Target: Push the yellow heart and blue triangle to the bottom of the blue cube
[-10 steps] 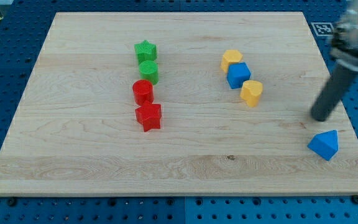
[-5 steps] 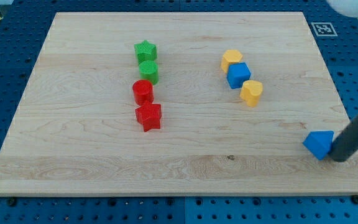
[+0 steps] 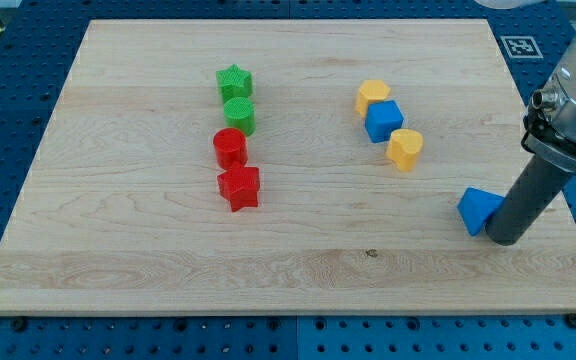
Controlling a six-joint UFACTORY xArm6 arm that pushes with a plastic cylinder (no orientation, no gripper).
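Observation:
The blue cube sits right of the board's middle. The yellow heart touches its lower right corner. The blue triangle lies near the board's right edge, below and right of the heart. My tip rests on the board right against the triangle's right side, slightly below it. The rod rises up and right from there.
A second yellow block touches the cube's upper left. A green star, green cylinder, red cylinder and red star form a column left of centre. The wooden board lies on a blue pegboard.
My tip swung down around the triangle's right side, then moved left, pushing the blue triangle left and slightly up the board. The other blocks have not moved.

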